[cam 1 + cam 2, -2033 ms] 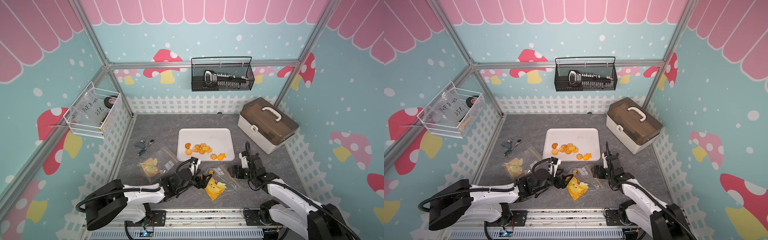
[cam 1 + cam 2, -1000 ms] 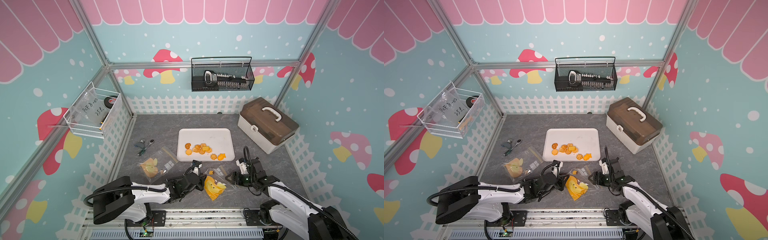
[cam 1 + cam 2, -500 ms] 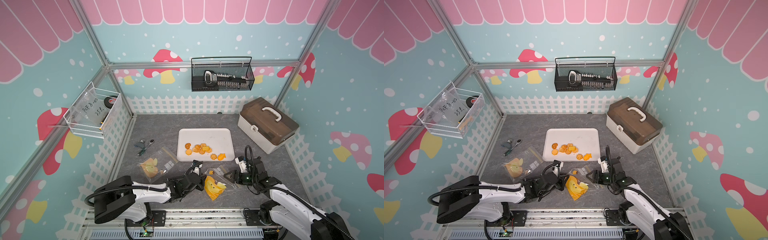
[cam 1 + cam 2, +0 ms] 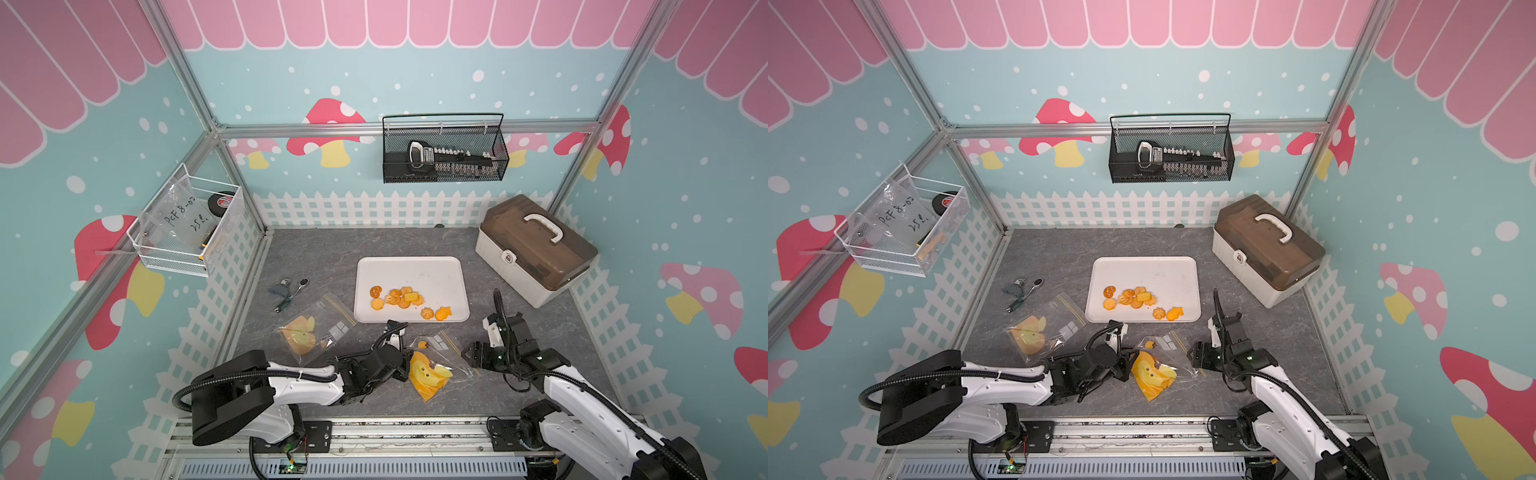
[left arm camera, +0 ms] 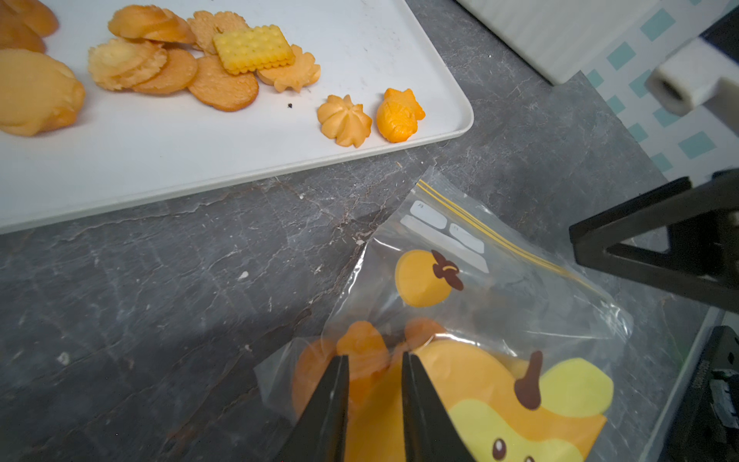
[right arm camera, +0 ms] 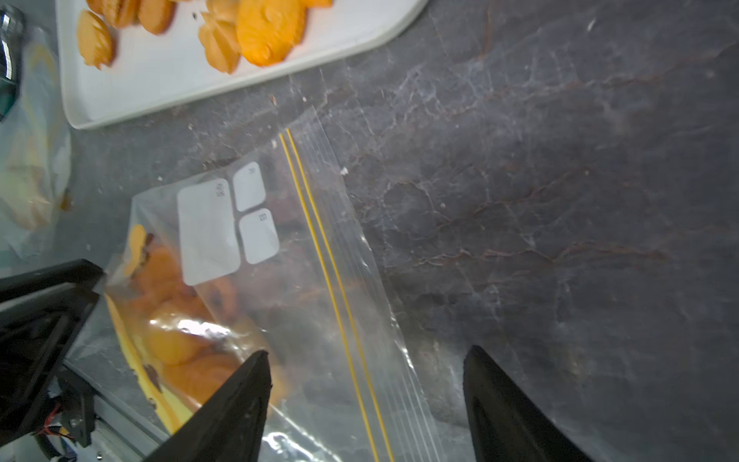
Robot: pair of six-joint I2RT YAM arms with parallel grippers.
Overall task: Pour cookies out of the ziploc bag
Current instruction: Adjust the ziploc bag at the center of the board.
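1. The left fingers (image 5: 332,404) stand narrow, pinching the ziploc bag (image 4: 430,372) at the end away from its zip, with a lump of the contents between them.
2. The right fingers (image 6: 236,404) stand wide and hold nothing. One tip is over the bag's clear plastic and the other over bare worktop (image 6: 560,200), with the double yellow zip line running between them.
3. A clear bag in the white wire basket (image 4: 183,253) on the left wall carries handwriting: "PCF 8-0…" above a line starting "25". The ziploc bag's three white label blocks bear print too small to read.
4. The bag also shows a large yellow-and-orange cartoon face and a small orange fruit with a brown stalk.
5. The bag lies on the worktop between the two arms. The white tray (image 4: 415,270) sits just beyond its zip end, apart from it.
6. A second printed bag (image 4: 316,332) lies flat beside the left arm, with a small ratchet tool (image 4: 291,291) behind it. A brown-lidded case (image 4: 536,249) stands at the back right, and a black mesh basket (image 4: 444,174) hangs on the back wall.
7. Several golden-orange cookies (image 5: 362,348) bunch inside the bag at the pinched end. More lie on the tray's near half: rounds, a yellow rectangle, a pretzel shape and a flower swirl.
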